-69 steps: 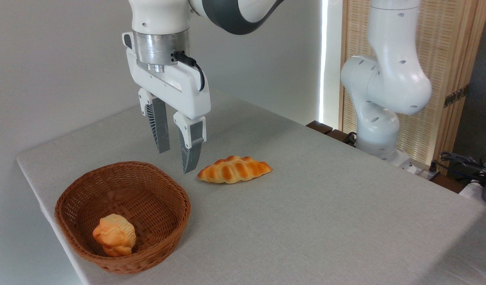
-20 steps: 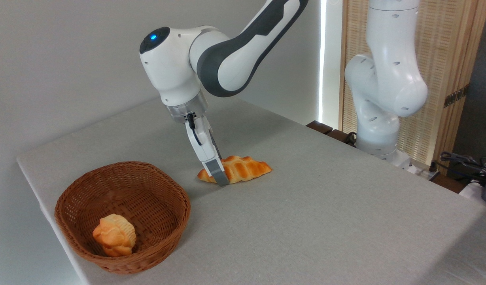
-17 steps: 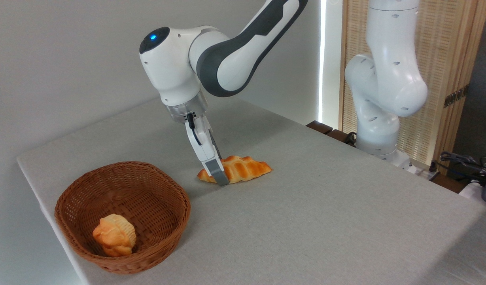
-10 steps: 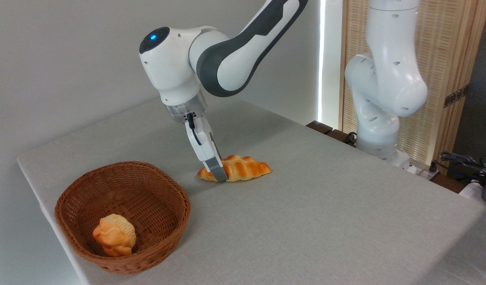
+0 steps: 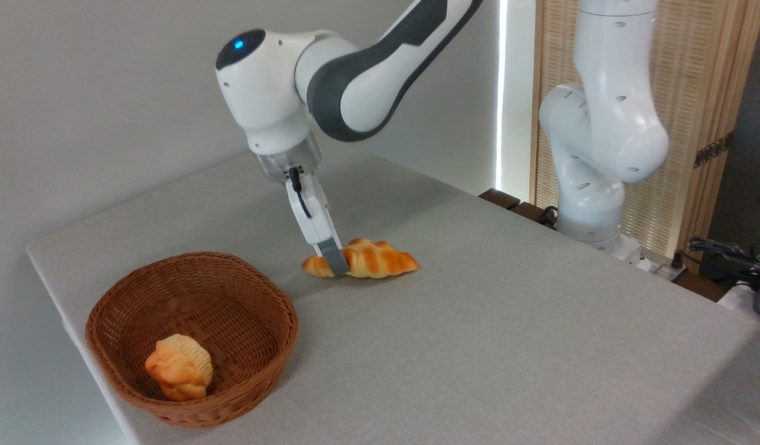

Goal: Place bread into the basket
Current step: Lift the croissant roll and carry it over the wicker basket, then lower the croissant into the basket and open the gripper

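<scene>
The big grey cloth-covered table (image 5: pixel 478 321) holds everything. The round brown woven wicker basket (image 5: pixel 256 290) sits near the table's front left corner, and I use it as my landmark. Inside the basket, near its front, lies a small orange muffin-shaped pastry (image 5: pixel 179 367). That one is not my job.

The long braided golden-orange bread (image 5: pixel 370 259) is to the right of the basket and a bit farther back, well outside the rim. A moment ago it lay flat on the table. Now it sits a little higher and a little closer to the basket, and its shadow looks looser under it. I think it has just come off the table.

My fingers (image 5: pixel 334 264) are closed around the bread near its left end. I can see only the grey front finger (image 5: pixel 331 259); the other is hidden behind the loaf. My arm has also gone up a little.

So the grab seems to have worked. The bread is not in the basket yet. I still need to carry it over the rim and let go.
</scene>
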`<state>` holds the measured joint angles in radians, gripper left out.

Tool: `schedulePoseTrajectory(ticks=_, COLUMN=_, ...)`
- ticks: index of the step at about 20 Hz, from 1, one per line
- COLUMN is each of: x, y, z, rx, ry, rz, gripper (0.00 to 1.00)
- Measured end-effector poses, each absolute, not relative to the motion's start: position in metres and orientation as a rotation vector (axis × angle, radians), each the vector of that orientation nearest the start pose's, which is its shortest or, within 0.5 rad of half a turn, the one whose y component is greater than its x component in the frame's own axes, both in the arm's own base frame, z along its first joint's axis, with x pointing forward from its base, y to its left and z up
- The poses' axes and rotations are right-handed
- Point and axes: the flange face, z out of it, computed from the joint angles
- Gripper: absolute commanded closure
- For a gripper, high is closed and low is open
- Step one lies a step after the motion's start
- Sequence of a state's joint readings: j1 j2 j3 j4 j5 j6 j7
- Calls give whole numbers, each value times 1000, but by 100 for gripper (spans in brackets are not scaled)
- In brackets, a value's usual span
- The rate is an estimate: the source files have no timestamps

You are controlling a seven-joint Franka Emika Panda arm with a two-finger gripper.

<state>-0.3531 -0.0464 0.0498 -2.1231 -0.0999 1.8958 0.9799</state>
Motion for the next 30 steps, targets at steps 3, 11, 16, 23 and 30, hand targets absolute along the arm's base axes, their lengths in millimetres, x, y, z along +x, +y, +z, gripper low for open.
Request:
schedulePoseTrajectory(ticks=3, x=495, y=-153, z=450, rx=-2687, ry=1875, rz=165, gripper=59)
schedulePoseTrajectory(ticks=11, x=538, y=-122, z=508, rx=-2884, ry=1577, rz=-195, gripper=48)
schedulePoseTrajectory(ticks=16, x=575, y=-116, z=510, rx=-3023, ry=1248, rz=-460, gripper=7)
schedulePoseTrajectory(ticks=23, x=609, y=-122, z=498, rx=-3150, ry=764, rz=-664, gripper=0)
schedulePoseTrajectory(ticks=30, x=612, y=-129, z=493, rx=-3154, ry=747, rz=-671, gripper=0)
